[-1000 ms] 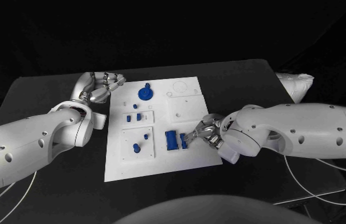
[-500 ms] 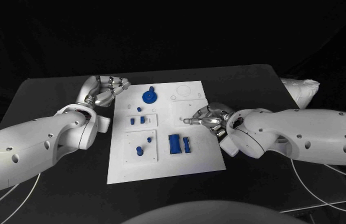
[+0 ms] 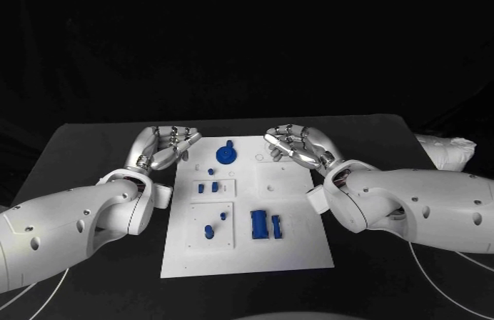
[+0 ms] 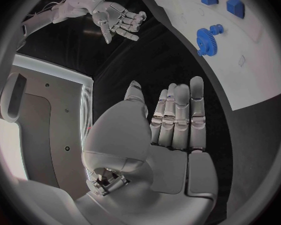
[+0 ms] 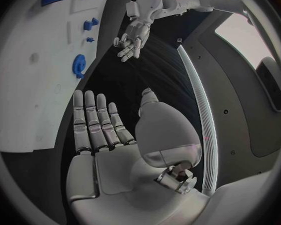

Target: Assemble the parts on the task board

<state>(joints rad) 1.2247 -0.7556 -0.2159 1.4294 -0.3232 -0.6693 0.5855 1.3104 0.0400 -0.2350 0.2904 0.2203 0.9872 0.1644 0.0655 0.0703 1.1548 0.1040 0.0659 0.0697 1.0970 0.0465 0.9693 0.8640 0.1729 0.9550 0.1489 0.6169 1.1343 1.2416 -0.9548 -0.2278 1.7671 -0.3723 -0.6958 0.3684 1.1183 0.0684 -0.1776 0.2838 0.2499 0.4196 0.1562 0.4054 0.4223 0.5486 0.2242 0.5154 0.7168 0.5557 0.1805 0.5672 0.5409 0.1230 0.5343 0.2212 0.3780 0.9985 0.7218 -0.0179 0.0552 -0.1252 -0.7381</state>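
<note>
Left hand (image 3: 168, 146), right hand (image 3: 298, 144) — flanking task board (image 3: 247, 252).

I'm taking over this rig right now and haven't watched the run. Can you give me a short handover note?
Left robot hand: open, holds nothing, at the far left edge of the board.
Right robot hand: open, holds nothing, over the board's far right corner.
Parts: gear at the far middle; two small blocks in the middle-left panel; pegs in the near-left panel; two long blocks near the middle.
Done: cannot tell which parts are properly seated.
Left: neither hand holds a part; the right-side holes look unfilled, so assembly likely goes on.
</note>
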